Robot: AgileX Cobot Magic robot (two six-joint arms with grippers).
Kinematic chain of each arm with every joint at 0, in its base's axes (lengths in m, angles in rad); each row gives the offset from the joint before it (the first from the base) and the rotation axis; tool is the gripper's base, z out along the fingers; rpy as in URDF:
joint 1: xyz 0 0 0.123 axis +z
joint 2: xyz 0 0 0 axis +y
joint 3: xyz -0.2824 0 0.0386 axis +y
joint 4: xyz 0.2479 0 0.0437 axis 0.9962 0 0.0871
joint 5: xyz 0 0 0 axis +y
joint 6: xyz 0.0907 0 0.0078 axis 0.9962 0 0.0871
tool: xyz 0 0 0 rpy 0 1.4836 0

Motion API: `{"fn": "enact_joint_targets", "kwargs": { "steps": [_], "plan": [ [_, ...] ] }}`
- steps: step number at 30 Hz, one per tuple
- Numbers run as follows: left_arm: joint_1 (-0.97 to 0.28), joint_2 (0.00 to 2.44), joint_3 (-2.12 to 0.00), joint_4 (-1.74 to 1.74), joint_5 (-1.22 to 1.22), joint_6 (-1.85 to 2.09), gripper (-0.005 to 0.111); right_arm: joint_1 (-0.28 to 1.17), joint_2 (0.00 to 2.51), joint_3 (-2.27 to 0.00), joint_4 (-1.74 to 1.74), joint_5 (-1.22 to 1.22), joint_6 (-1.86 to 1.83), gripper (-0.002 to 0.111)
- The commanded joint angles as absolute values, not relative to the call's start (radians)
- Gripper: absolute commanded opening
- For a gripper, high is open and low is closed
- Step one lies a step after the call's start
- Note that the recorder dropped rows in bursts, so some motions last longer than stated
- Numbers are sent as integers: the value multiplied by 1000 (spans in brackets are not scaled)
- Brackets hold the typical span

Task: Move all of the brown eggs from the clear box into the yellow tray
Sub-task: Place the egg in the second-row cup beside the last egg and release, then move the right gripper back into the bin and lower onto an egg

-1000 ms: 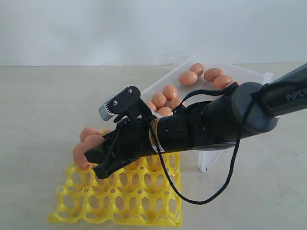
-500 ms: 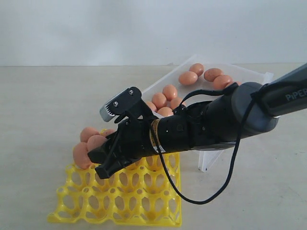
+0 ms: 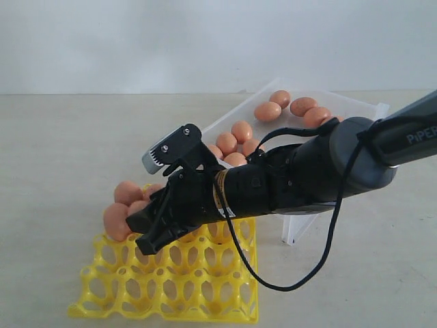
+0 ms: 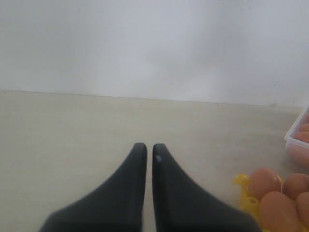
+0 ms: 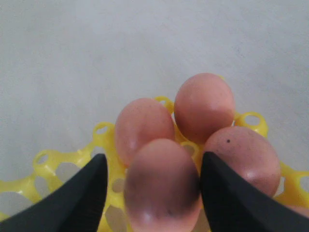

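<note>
Right gripper straddles one brown egg in the yellow tray. Jaws parted, gap on one side, grip apparently slack. Egg's long axis runs along the fingers. Left gripper: tips together, empty.

I'm looking at a pale beige worktop, flat and matte, with faint streaks in its surface. Behind it stands a plain white wall, which meets the worktop's far edge in one straight line. My left wrist view shows the same two surfaces.

Black arm, black claw, looped cable
</note>
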State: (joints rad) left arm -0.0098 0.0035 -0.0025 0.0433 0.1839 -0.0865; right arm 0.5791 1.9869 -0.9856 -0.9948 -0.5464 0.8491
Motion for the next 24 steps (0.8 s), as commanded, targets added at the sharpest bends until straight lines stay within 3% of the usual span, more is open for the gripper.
{"fn": "enact_joint_targets", "kwargs": {
  "steps": [1,14,20,22,24],
  "plan": [
    [-4,0,0,42,179,-86,4,579,1982,-989,-992,-551,843,60],
    [-4,0,0,42,179,-86,4,579,1982,-989,-992,-562,862,61],
    [-4,0,0,42,179,-86,4,579,1825,-989,-1002,-536,886,61],
    [-4,0,0,42,179,-86,4,579,1703,-989,-1002,-435,843,61],
    [-4,0,0,42,179,-86,4,579,1532,-1010,-1000,-80,808,58]
  ]
}}
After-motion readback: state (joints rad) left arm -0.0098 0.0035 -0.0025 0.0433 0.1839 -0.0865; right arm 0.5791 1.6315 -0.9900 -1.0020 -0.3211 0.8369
